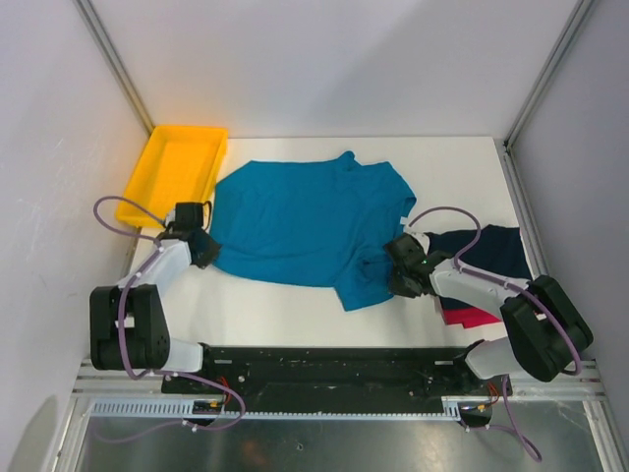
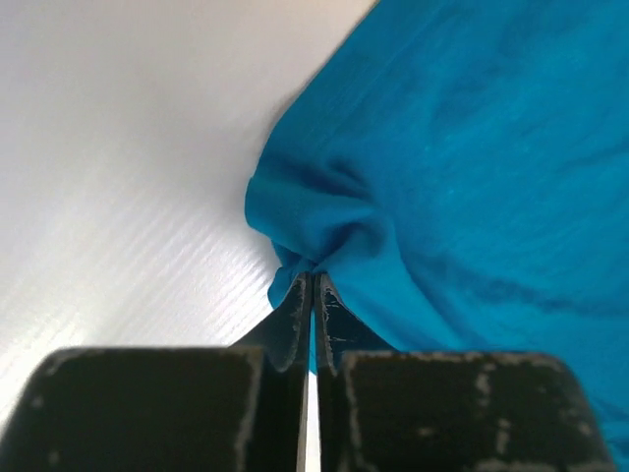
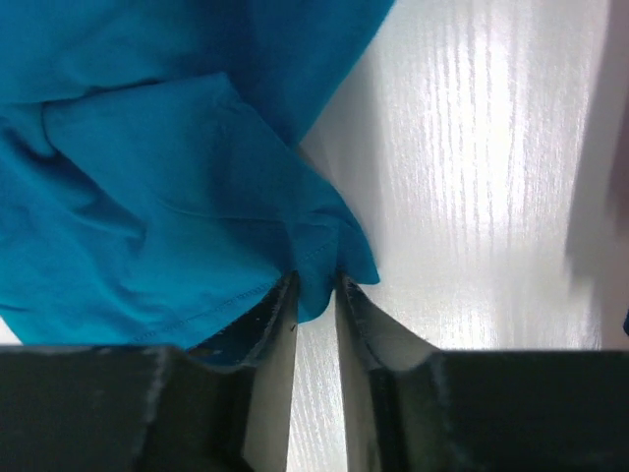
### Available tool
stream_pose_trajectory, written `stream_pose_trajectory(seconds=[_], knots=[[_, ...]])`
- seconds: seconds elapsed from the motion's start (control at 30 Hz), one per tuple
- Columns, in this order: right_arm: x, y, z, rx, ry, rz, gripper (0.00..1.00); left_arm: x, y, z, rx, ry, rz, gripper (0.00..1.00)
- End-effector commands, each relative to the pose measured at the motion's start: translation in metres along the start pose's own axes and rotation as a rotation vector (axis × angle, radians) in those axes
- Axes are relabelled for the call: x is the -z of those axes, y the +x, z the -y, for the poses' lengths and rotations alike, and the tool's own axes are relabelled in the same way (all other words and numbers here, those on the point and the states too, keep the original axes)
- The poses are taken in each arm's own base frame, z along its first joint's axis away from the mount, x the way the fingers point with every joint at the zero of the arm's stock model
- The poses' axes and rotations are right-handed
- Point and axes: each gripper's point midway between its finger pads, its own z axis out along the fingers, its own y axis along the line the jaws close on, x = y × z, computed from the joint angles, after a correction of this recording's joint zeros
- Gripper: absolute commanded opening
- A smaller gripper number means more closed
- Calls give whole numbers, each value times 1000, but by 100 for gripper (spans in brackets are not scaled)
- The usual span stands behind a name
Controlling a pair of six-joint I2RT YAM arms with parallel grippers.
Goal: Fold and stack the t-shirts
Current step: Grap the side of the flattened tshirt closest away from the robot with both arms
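Teal shirt [image 1: 305, 221] lies flat mid table [image 1: 285, 310], L gripper [image 2: 313, 283] pinched tight on its near-left corner, R gripper [image 3: 316, 295] closing on its near-right edge w/ cloth between the fingers, navy shirt [image 1: 491, 246] & red shirt [image 1: 470, 317] piled at right.

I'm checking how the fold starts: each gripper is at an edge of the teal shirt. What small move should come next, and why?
Probably close the right gripper on the cloth and open the left. The left gripper is shut on a bunched edge of the teal t-shirt, and the right gripper is about to pinch a hemmed corner, while the rest lies spread flat, so the fold can begin.
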Motion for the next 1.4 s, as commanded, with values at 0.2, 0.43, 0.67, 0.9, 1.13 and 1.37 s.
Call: stream_pose_trajectory(seconds=[0.2,0.43,0.67,0.9,1.13,1.37], knots=[[32,-1,20,-49,23,11,0,45,-68,9,-118,-9,221,17],[92,9,12,-127,-140,36,0,40,-28,-2,-85,26,111,57],[105,2,29,-164,-120,84,0,26,16,-22,-9,10,-4,45],[97,-31,24,-167,-136,103,0,10,15,-19,-18,-11,-23,50],[98,-49,21,-159,-135,126,0,-9,-6,3,-26,-13,-21,20],[98,-51,31,-164,-109,132,0,-10,-42,56,-164,75,17,10]])
